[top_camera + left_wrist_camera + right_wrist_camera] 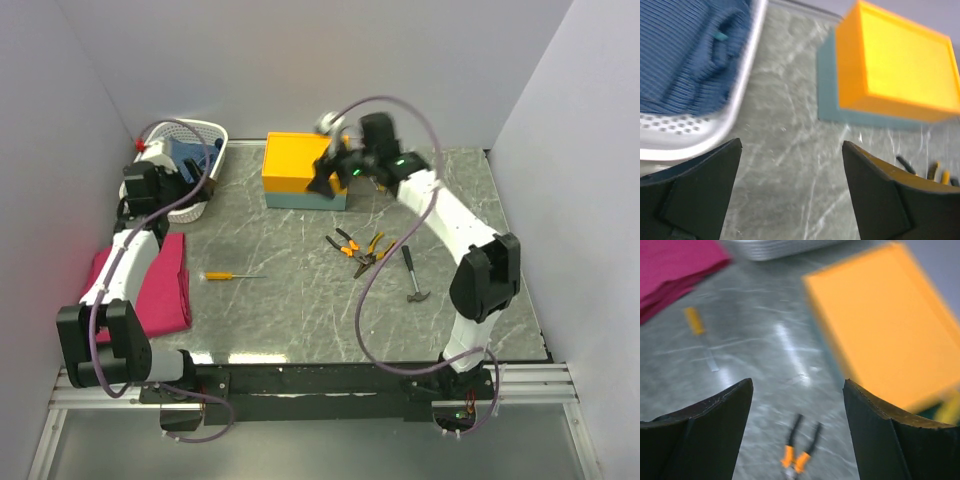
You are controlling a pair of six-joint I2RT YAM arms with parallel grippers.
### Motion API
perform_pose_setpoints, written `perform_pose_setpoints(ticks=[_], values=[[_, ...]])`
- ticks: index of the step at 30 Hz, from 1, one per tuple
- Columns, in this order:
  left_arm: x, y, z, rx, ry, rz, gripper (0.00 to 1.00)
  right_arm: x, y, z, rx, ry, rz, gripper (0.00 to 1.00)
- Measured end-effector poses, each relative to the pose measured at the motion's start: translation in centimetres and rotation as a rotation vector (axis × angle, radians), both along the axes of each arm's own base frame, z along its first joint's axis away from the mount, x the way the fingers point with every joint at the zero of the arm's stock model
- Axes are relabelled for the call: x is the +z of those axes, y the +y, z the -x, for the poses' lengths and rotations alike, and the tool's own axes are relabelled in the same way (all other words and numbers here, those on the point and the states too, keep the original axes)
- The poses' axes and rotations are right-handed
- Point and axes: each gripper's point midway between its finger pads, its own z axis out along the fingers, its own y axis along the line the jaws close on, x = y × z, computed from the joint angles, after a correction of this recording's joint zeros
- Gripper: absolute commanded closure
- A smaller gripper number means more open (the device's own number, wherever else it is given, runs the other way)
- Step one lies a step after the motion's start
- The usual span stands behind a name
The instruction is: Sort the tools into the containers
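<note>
L gripper (790, 150) is wide open w/ nothing between its fingers. It hangs above the marbled table (300, 310) just beside the white perforated basket (205, 150), which sits at the far-left corner and has blue fabric (690, 55) bundled inside. R gripper (798, 385) is also spread wide and empty, up in the air at the right end of the box (295, 165). That box has an orange-yellow top and a pale blue-grey base and stands at the far middle of the table, right of the basket and not touching it. None of the visible tools are in a container. The yellow-handled screwdriver (225, 276) lies flat on the table, handle to the left and shaft pointing right, near the folded pink cloth (155, 290) but apart from it. Two pliers, an orange-grip pair (344, 243) and a yellower pair (372, 250), lie side by side at mid-table, near side of the box. Can't tell if they touch. The hammer (413, 276) lies just right of them, black handle pointing away and metal head at the near end. R wrist cam is blurred but shows one of the pliers below the fingers, the box at right, and the screwdriver and cloth at upper left.
</note>
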Motion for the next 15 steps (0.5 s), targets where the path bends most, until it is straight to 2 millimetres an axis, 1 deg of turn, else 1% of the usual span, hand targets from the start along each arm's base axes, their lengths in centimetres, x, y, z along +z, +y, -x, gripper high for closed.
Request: perform_pose_setpoints(ticks=[1,2,3,5,7,8,9,11,13,15], values=[[0.5,1.0,-0.3,0.034,-0.007,0.005,0.10,-0.6,2.0,1.7,0.075,0.007,-0.002,0.19],[1.0,1.8,-0.5,0.059,-0.013,0.010,0.03,-1.3,3.7,3.3,0.137,0.014,0.001,0.18],[1.7,2.4,-0.6,0.081,-0.025,0.022,0.04,-2.8,6.3,6.0,0.226,0.032,0.014,0.18],[2.6,2.9,-0.4,0.105,-0.040,0.037,0.04,-5.3,9.7,9.9,0.346,0.073,0.037,0.18],[3.5,3.2,0.0,0.122,-0.058,0.054,0.03,-7.5,12.8,13.2,0.447,0.106,0.054,0.18],[4.1,3.4,0.3,0.130,-0.074,0.060,0.04,-8.7,14.3,14.5,0.488,0.119,0.062,0.18],[4.7,3.6,0.6,0.136,-0.089,0.062,0.03,-9.7,15.6,15.4,0.518,0.130,0.071,0.17],[5.8,4.0,1.3,0.149,-0.117,0.066,0.02,-11.8,17.5,16.0,0.543,0.147,0.090,0.16],[6.6,4.3,1.8,0.157,-0.139,0.066,0.02,-13.7,19.3,15.8,0.541,0.149,0.107,0.15],[7.0,4.6,2.4,0.165,-0.152,0.062,0.02,-15.6,20.9,15.2,0.516,0.149,0.122,0.14]])
